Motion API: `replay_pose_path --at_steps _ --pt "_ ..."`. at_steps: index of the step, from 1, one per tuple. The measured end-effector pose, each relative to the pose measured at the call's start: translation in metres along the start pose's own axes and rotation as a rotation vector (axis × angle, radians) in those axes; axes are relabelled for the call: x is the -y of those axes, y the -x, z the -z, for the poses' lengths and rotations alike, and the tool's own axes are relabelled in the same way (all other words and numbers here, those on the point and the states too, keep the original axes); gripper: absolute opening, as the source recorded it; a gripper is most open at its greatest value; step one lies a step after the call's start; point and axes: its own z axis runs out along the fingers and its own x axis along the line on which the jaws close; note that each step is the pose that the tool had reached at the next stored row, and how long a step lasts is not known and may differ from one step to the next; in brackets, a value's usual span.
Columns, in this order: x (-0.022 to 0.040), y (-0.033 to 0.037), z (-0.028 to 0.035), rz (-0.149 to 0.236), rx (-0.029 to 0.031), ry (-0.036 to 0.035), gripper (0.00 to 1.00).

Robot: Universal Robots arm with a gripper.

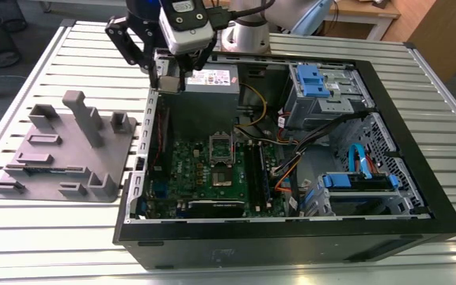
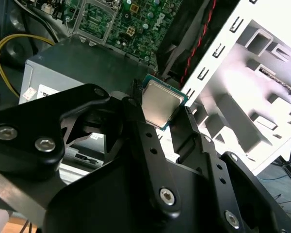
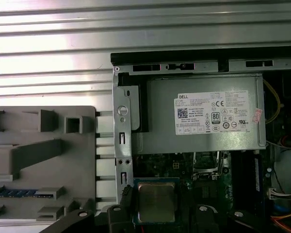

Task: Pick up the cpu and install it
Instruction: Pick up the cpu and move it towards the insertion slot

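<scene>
Hand (image 2: 161, 116) clamped on cpu (image 3: 156, 201) edges | aloft near case wall (image 3: 121, 145), beside power supply (image 3: 203, 114)

cpu (image 2: 160, 102): lower edge hidden by the gripper (image 2: 161, 119).
grey tray (image 3: 80, 162): runs off the frame edge in the first wrist view.

The open black metal computer case (image 1: 291, 243) lies on the slatted metal tabletop (image 1: 54, 249). The grey plastic tray with upright posts (image 1: 54, 160) is just beside it, on the exterior view's left. Inside, the green circuit board (image 1: 188, 172) lies on the case floor (toward the tray), with the grey metal power-supply box (image 1: 208, 104) behind it. The small square silvery cpu (image 2: 160, 104) sits between the jaws above the case's far tray-side corner.
</scene>
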Motion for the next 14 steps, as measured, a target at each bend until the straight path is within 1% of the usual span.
replay_pose_path --at_steps 5,7,11,14 --pt "-0.0001 0.0036 -0.0027 0.0 0.0009 -0.0001 0.47" --pt "-0.0002 0.0043 -0.0041 0.0 0.0033 0.0 0.47" --pt "-0.0001 0.0054 -0.0072 0.0 0.0126 0.0007 0.47" --pt "-0.0001 0.0064 -0.009 0.001 0.0217 0.0011 0.47"
